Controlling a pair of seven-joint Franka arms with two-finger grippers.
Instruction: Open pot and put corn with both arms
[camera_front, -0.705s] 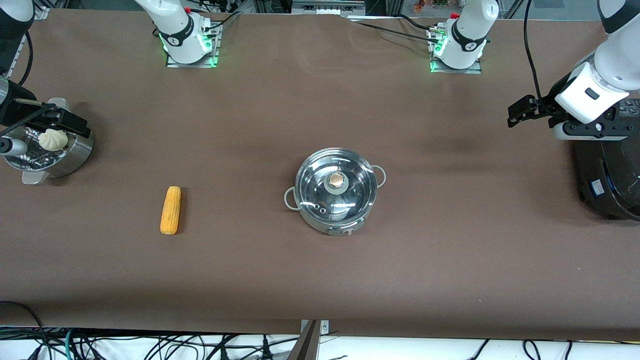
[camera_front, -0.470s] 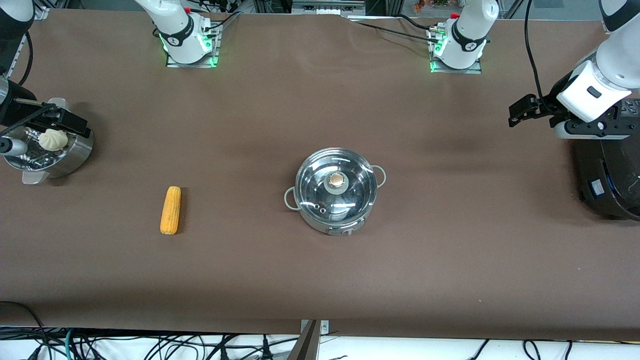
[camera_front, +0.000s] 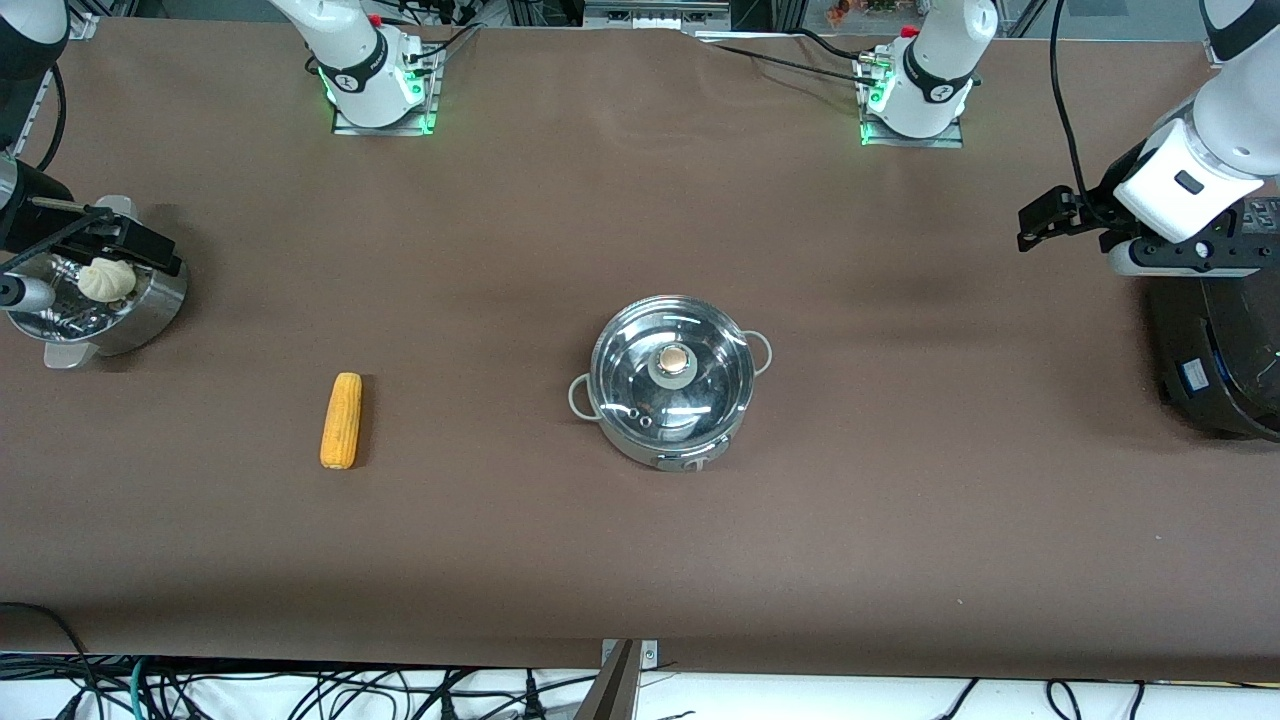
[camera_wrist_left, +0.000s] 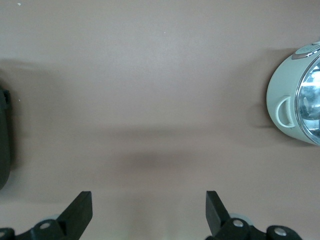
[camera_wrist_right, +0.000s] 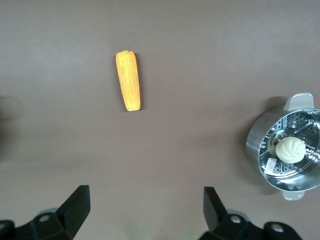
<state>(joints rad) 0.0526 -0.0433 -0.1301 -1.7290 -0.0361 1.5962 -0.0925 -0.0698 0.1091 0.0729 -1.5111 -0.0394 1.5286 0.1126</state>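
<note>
Both claws, left claw (camera_wrist_left: 149, 212) and right claw (camera_wrist_right: 146, 210), hang open over bare table (lid (camera_front: 672, 368) on pot (camera_front: 672, 385)).

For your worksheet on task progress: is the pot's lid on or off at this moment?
On. The glass lid sits flat on the pot, its knob centred and untouched; neither arm is near it.

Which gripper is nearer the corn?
Right. The right gripper, open, is over bare table, with the steamer bowl off to one side; the left gripper, open, is by the black cooker.
</note>
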